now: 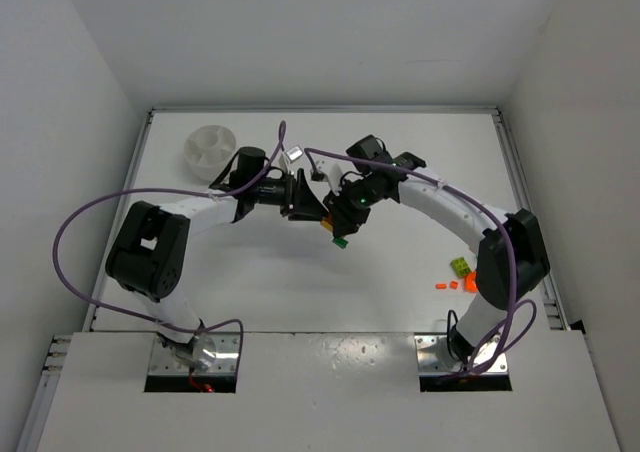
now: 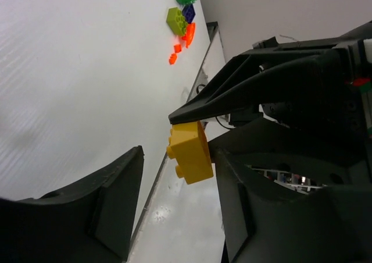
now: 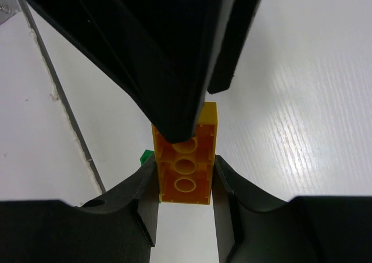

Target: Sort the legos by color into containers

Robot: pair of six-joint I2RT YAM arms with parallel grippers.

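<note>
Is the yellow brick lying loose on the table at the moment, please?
No, the right wrist view shows the yellow brick pinched between the two fingers of the right gripper.

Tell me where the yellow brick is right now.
The yellow brick is mid-table in the top view where the arms meet, pinched by the fingers of the right gripper, a green brick right beside it.

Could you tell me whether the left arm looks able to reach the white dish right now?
Probably yes: the white dish lies on that arm's side, close by its wrist, and the left gripper is open, with nothing standing between them.
</note>
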